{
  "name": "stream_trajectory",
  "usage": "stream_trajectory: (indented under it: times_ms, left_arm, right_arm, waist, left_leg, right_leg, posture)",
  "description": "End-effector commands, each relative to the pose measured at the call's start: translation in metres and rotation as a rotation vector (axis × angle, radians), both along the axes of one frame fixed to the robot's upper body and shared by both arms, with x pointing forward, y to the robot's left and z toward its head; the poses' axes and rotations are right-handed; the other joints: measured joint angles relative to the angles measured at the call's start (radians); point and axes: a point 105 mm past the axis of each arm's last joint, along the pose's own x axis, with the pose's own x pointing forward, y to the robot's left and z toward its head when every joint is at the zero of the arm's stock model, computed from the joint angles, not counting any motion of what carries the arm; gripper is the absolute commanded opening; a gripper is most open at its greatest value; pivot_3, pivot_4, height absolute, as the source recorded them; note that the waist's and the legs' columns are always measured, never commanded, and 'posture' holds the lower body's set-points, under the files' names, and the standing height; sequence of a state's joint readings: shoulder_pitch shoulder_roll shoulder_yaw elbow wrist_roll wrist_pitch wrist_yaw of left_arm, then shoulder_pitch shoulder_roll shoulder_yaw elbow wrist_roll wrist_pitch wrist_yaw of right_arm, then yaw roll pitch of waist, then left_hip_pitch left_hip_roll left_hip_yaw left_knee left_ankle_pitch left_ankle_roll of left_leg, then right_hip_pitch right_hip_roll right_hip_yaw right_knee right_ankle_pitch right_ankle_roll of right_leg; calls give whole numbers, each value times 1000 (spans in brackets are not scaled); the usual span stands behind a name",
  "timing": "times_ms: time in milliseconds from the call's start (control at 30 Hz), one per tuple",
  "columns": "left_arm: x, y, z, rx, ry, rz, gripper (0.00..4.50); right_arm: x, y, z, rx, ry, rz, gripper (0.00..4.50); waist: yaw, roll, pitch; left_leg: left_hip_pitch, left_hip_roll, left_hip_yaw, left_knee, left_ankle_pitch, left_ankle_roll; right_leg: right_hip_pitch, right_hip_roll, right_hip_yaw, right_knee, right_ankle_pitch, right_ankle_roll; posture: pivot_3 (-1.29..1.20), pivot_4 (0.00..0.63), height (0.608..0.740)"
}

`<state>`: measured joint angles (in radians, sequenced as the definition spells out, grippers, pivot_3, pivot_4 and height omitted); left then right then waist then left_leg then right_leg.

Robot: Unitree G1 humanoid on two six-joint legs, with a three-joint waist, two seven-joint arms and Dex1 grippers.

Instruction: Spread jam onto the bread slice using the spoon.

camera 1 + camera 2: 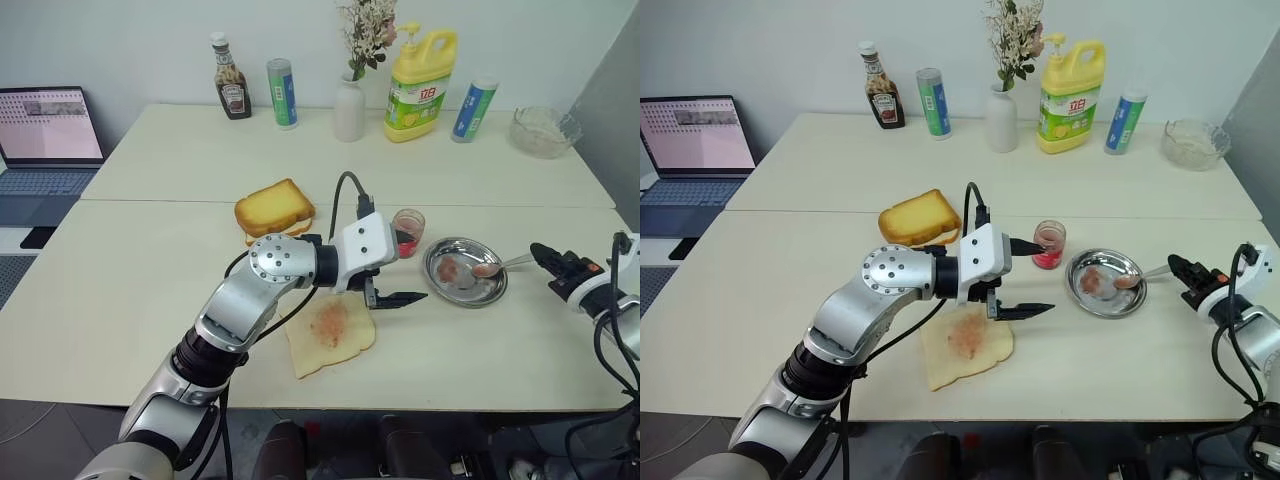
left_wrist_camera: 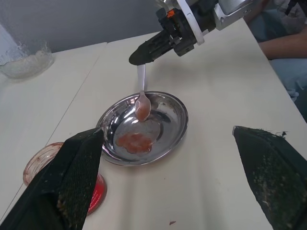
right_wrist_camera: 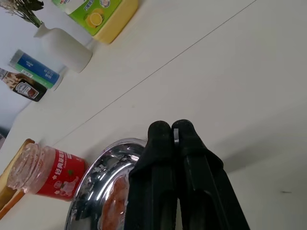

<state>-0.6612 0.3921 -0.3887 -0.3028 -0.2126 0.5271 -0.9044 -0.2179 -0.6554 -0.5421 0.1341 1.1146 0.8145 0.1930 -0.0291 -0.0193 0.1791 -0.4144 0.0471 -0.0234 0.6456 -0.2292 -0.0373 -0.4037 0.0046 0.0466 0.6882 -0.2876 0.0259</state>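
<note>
- Hovering released, the left pincer hangs above the bread slice smeared with jam
- Right pincer clenched on the spoon, bowl resting in the steel dish
- Best lift level, carrying jam across the bench

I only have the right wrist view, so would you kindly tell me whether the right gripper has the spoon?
Observer: Yes, the right gripper is shut on the spoon by its handle end; the bowl rests in the steel dish.
Operator: Is there jam on the bread slice?
Observer: The bread slice has a reddish jam smear across its middle.
Operator: Where is the left gripper?
Observer: The left gripper is open, just beyond the bread slice, near the jam jar.
</note>
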Motion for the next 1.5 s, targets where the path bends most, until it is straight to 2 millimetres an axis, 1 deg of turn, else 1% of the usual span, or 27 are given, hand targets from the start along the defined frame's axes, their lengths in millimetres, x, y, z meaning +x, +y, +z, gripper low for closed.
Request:
stream_trajectory:
  times_ms: [33, 200, 367, 400, 533, 633, 833, 1067, 1267, 1333, 1400, 1500]
  left_arm:
    - [-2, -4, 9, -19, -35, -10, 4500]
    - [-2, -5, 8, -22, -34, -10, 4500]
    - [-1, -4, 7, -22, -33, -4, 4500]
    - [-1, -4, 7, -22, -33, -3, 4500]
    - [0, -2, 6, -20, -34, 4, 4500]
    - [1, -1, 5, -21, -33, 11, 4500]
    - [1, 2, 3, -19, -32, 18, 4500]
    - [2, 4, 3, -15, -37, 28, 4500]
    - [3, 4, 2, -12, -41, 31, 4500]
    - [3, 4, 2, -12, -44, 32, 4500]
    - [4, 5, 3, -14, -51, 36, 4500]
    - [7, 10, 6, -22, -52, 56, 4500]
  right_arm:
    - [-4, -11, -9, -38, 51, -46, 778]
    - [-4, -16, -7, -44, 41, -63, 2557]
    - [-3, -18, 2, -33, 3, -85, 4379]
    - [-3, -18, 3, -28, -3, -88, 4446]
    - [-4, -23, 15, -11, -58, -121, 4446]
    - [-7, -23, 20, -1, -82, -121, 4446]
    - [-11, -18, 15, -5, -54, -103, 4446]
    - [-10, 0, 14, -29, -44, -18, 4446]
    - [-8, -6, 16, -66, -56, -53, 4446]
    - [-8, -12, 17, -122, -63, -86, 4446]
    - [-8, -16, 22, -139, -96, -112, 4446]
    - [-10, -15, 28, -208, -137, -107, 4446]
  waist:
    - [0, 0, 0]
    - [-1, 1, 0]
    - [-1, 1, 0]
    - [-1, 1, 0]
    - [0, 1, 0]
    - [0, 1, 0]
    - [-1, 1, 0]
    - [-1, 2, 0]
    - [0, 2, 0]
    - [0, 2, 0]
    - [0, 2, 0]
    - [0, 2, 0]
  left_leg:
    - [0, 0, 0, 0, 0, 0]
    - [0, 0, 0, 0, 0, 0]
    - [0, 0, 0, 0, 0, 0]
    - [0, 0, 0, 0, 0, 0]
    - [0, 0, 0, 0, 0, 0]
    - [0, 0, 0, 0, 0, 0]
    - [0, 0, 0, 0, 0, 0]
    - [0, 0, 0, 0, 0, 0]
    - [0, 0, 0, 0, 0, 0]
    - [0, 0, 0, 0, 0, 0]
    - [0, 0, 0, 0, 0, 0]
    - [0, 0, 0, 0, 0, 0]
  right_leg:
    - [0, 0, 0, 0, 0, 0]
    - [0, 0, 0, 0, 0, 0]
    - [0, 0, 0, 0, 0, 0]
    - [0, 0, 0, 0, 0, 0]
    - [0, 0, 0, 0, 0, 0]
    - [0, 0, 0, 0, 0, 0]
    - [0, 0, 0, 0, 0, 0]
    - [0, 0, 0, 0, 0, 0]
    - [0, 0, 0, 0, 0, 0]
    - [0, 0, 0, 0, 0, 0]
    - [0, 0, 0, 0, 0, 0]
    - [0, 0, 0, 0, 0, 0]
  posture:
    - [0, 150, 740]
    - [0, 150, 740]
    - [0, 150, 740]
    - [0, 150, 740]
    - [0, 150, 740]
    - [0, 150, 740]
    - [0, 150, 740]
    - [0, 150, 740]
    - [0, 150, 740]
    - [0, 150, 740]
    - [0, 150, 740]
    - [0, 150, 740]
